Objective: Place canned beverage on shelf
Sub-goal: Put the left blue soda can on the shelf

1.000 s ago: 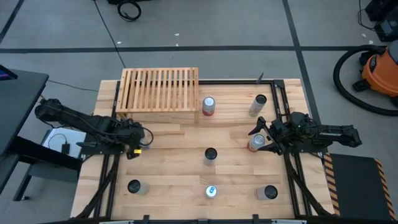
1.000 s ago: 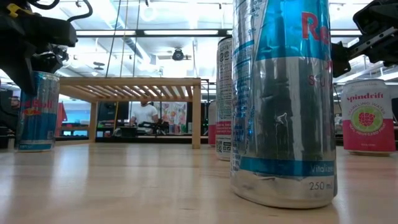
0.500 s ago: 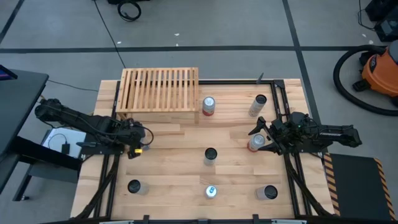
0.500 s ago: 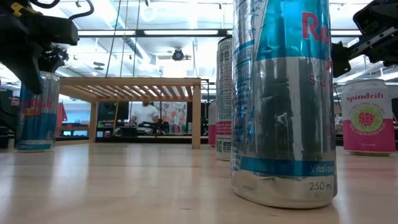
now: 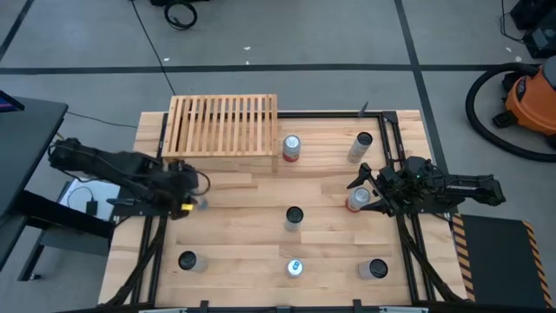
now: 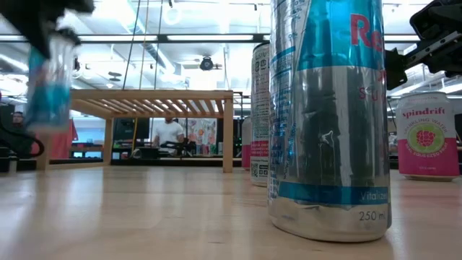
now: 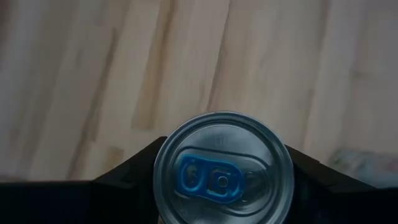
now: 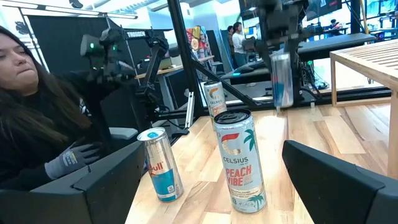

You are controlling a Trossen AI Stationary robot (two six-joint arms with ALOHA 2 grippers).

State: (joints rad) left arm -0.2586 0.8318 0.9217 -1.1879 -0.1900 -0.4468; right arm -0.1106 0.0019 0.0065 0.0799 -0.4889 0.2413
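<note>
Can [image 6: 49, 79] is clamped in the left gripper [image 5: 184, 193] and off the table, upper left of the low view, blurred. In the high view it sits at centre left, just below the front edge of the shelf [image 5: 223, 127]. In the left wrist view we see the can top [image 7: 224, 169] with a blue tab, dark fingers [image 7: 130, 174] tight on both sides, bare table planks below.

Right gripper [image 5: 363, 198] waits at centre right of the high view with its jaws wide apart around a silver-topped can [image 5: 357, 200], not closed on it. The right wrist view shows a peach can [image 8: 239, 160] between its fingers [image 8: 348, 180], plus a person seated beyond the table edge at the left.

Our risks from here:
- Shelf top is slatted. If we set the can base down across a gap or at a tilt, it can rock and tip on release.
- We are close to the shelf's front edge. If we don't lift clear enough before moving in, the can bottom likely hits the front rail and twists in the grip.
- The can is smooth and thin-walled, so it could slip or turn in the jaws on any bump.
- Another can [image 5: 291, 147] stands just right of the shelf; drifting that way could knock it.
</note>
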